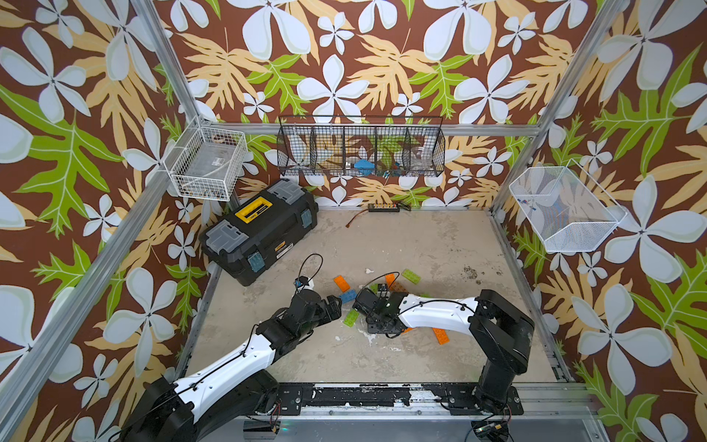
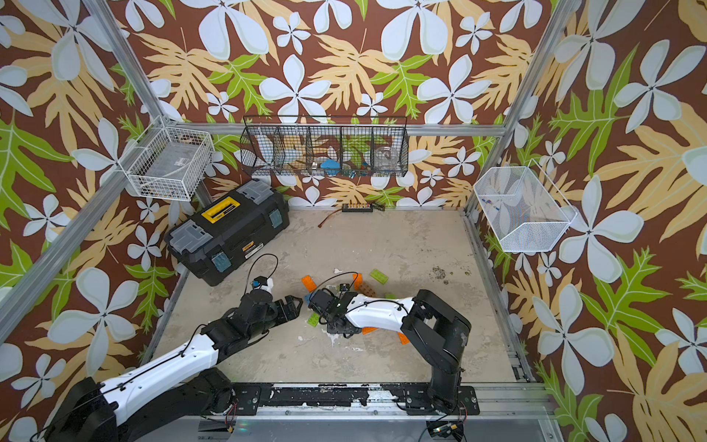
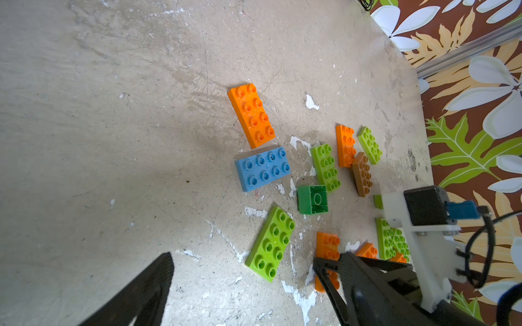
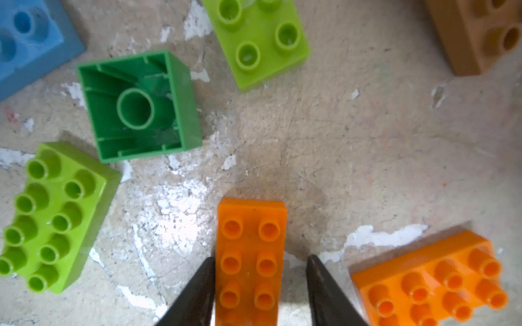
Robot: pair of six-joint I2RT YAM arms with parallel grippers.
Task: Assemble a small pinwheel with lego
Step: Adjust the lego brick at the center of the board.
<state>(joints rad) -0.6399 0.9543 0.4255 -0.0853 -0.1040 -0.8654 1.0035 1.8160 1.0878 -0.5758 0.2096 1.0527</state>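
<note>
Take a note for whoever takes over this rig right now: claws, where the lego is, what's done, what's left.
Left claw: open, empty, near the blue brick.
Right claw: open, straddling an orange brick on the table; gap on one side, not gripped.
Lego: loose on the table; lime brick, tan brick studs up, dark green square brick hollow side up.
Done: nothing visibly joined.
Left: grip, then build the whole pinwheel.
</note>
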